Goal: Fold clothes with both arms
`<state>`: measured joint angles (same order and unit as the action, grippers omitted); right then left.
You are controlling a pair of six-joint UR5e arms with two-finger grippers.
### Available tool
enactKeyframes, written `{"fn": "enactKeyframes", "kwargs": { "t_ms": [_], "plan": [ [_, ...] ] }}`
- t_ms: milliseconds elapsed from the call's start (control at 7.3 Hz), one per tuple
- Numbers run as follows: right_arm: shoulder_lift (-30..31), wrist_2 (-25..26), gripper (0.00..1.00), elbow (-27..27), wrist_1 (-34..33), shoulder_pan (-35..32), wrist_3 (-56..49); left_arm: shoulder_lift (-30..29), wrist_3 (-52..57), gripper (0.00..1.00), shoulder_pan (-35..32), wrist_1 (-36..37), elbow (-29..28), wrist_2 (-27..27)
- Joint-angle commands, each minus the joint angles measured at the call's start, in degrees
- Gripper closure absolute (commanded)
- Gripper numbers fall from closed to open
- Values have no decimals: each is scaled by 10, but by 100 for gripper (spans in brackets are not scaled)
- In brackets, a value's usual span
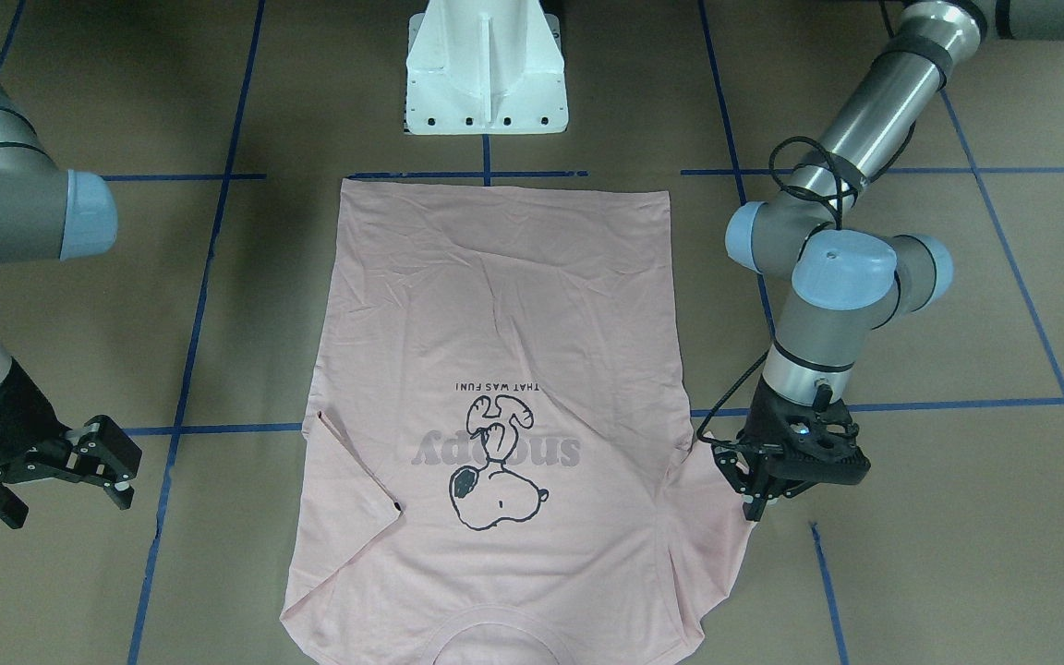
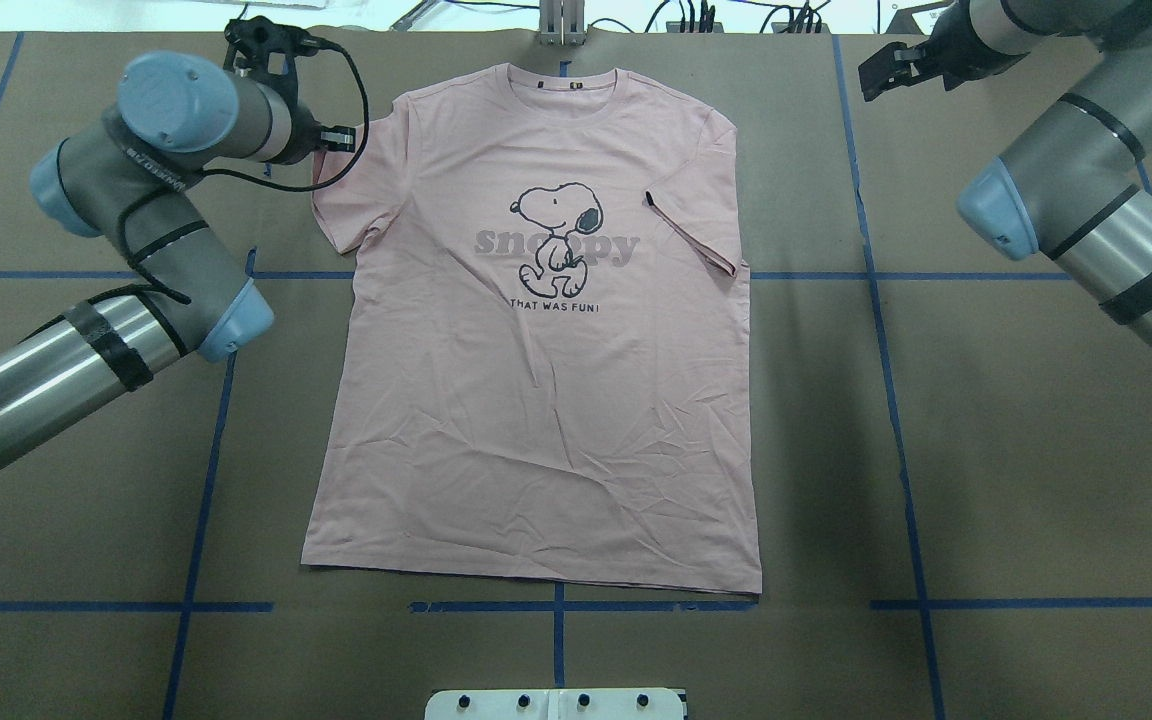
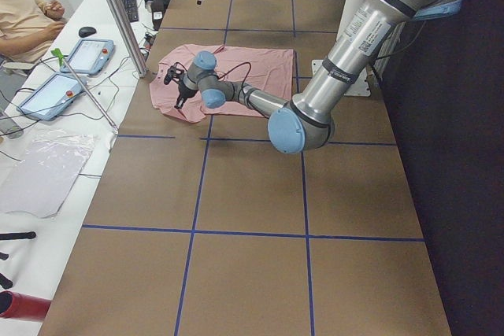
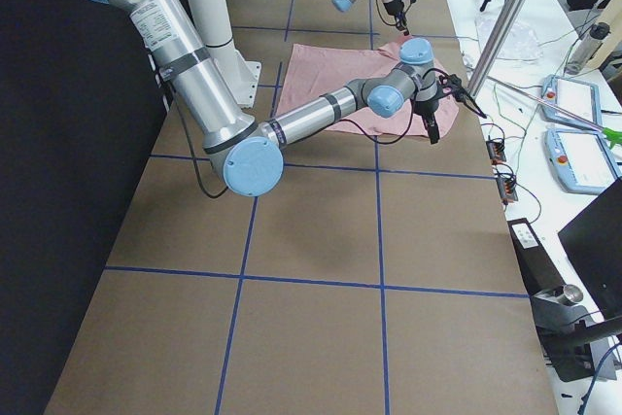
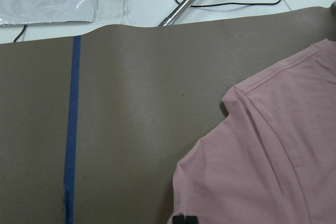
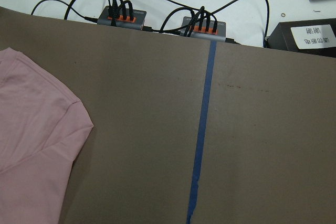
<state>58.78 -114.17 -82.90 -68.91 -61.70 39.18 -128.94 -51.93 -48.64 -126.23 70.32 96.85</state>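
The pale pink T-shirt (image 1: 504,305) lies flat, print up, on the brown table; it also shows in the overhead view (image 2: 536,400). Its right sleeve (image 2: 701,235) is folded in over the chest, black tag showing. My left gripper (image 1: 756,506) stands fingers-down at the hem of the left sleeve (image 1: 717,499). Its jaws look closed on that hem, and a black fingertip (image 5: 184,219) shows at the sleeve edge in the left wrist view. My right gripper (image 1: 70,506) is open and empty, hovering off the shirt's other side, well apart from it.
The white pedestal base (image 1: 486,74) stands behind the shirt's bottom hem. Blue tape lines (image 2: 886,300) grid the table. Cable hubs (image 6: 205,24) and wires lie past the table's far edge. An operator with tablets (image 3: 71,60) sits beyond that edge.
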Motion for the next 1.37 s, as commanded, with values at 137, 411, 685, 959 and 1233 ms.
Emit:
{"fn": "enactKeyframes", "kwargs": {
  "t_ms": [137, 411, 685, 959, 1233],
  "plan": [
    [2, 0, 0, -1, 0, 0, 0, -108, -52, 100, 28, 132, -36, -24],
    [2, 0, 0, -2, 0, 0, 0, -145, -77, 100, 45, 143, -78, -40],
    [1, 0, 0, -5, 0, 1, 1, -134, -61, 0, 45, 131, -55, -39],
    [8, -3, 0, -49, -2, 14, 37, -91, -3, 0, 42, 150, 52, -1],
    [33, 10, 0, -149, -11, 87, 193, 26, 10, 0, 40, 151, 228, 38]
  ]
}}
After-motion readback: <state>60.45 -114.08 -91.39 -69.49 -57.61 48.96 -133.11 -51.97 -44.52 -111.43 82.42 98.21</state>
